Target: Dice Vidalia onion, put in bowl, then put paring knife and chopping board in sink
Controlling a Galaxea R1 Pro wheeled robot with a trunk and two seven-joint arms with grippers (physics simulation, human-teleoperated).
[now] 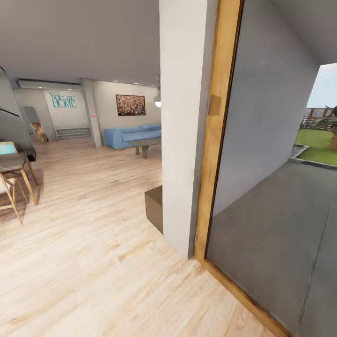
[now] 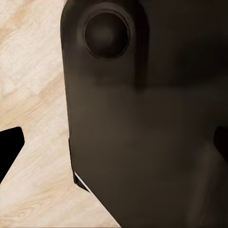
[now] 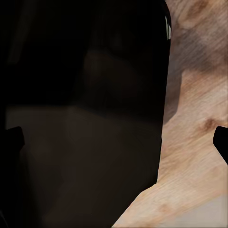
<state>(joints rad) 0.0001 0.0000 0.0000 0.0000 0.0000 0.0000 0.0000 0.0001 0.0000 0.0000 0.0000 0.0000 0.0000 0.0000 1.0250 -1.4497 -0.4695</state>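
Directly ahead in the head view stands a white pillar (image 1: 182,117) with a wooden door frame (image 1: 217,131) against its right side, blocking the middle of the scene; right of the frame a grey wall (image 1: 267,117) and a dark grey paved floor (image 1: 276,243) run out toward a patch of green lawn (image 1: 320,145) and a fence beyond; a low dark box (image 1: 154,206) sits on the floor at the foot of the pillar; left of it, pale wooden floor (image 1: 93,234) stretches into a living room with a blue sofa (image 1: 131,135), a low coffee table (image 1: 146,145) just in front of it, a framed brownish picture (image 1: 130,105) on the far wall and a hanging lamp (image 1: 157,99) near the pillar; at the far left edge a wooden chair (image 1: 11,187) stands beside a table (image 1: 11,161); teal lettering (image 1: 63,100) on the back wall is too small to read with certainty; none of the kitchen things, onion, board, knife, bowl or sink, can be made out here; in the left wrist view the left gripper (image 2: 114,147) shows two dark fingers at the picture's edges, spread wide with nothing between them, over a dark part of the robot's body (image 2: 142,118) and wooden floor; the right gripper (image 3: 114,142) likewise has its fingers wide apart and empty.
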